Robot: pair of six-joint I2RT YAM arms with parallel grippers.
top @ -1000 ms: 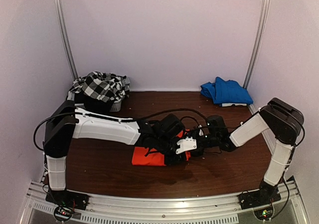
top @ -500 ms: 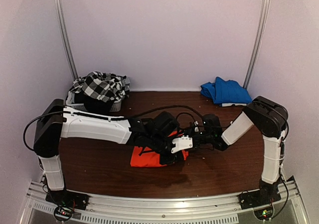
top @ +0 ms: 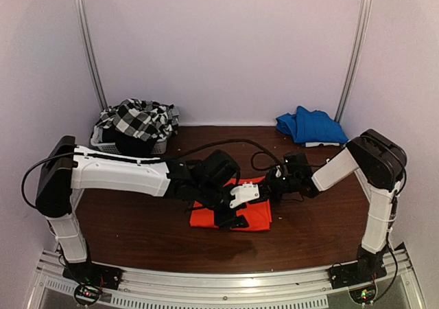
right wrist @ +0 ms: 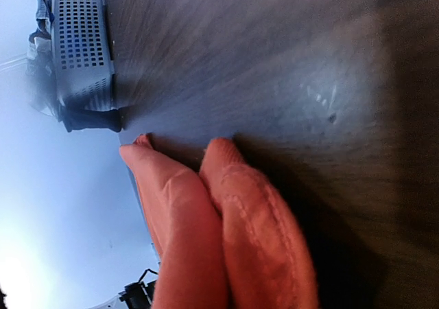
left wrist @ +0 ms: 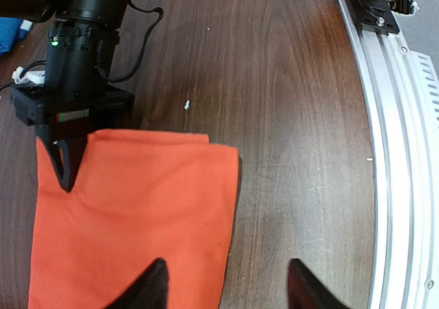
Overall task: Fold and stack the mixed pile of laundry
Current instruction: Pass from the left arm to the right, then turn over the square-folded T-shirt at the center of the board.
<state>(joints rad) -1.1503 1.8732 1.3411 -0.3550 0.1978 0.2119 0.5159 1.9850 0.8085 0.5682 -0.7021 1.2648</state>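
**Step in hand: flattening and squaring the fold on the orange-red garment**

1. Nearest the arm bases, the orange-red garment is lying folded on the table, roughly midway between the two arms. It is showing a clean doubled edge on one side.
2. The left gripper is hovering low over that edge with its jaws standing apart. One finger is over cloth and the other is over bare wood, and it is gripping nothing.
3. Just beyond, the right gripper is closing to a narrow point on the garment's far corner. The right wrist view is showing bunched orange cloth close to the lens.
4. Judgement: the corner pinch is gathering several layers. Draw it outward only until the top layer lies taut. Pulling harder risks dragging the whole bundle across the wood.
5. Keep the left jaws clear of the doubled edge while the right arm is tensioning, so that the fold does not lift.
6. Set the corners square over one another before letting go.
7. At the far left, the checked garment is draping over the basket with the black garment beneath it. Both are awaiting folding.
8. At the far right, a blue garment is lying folded by the wall. It is probably the start of the stack.
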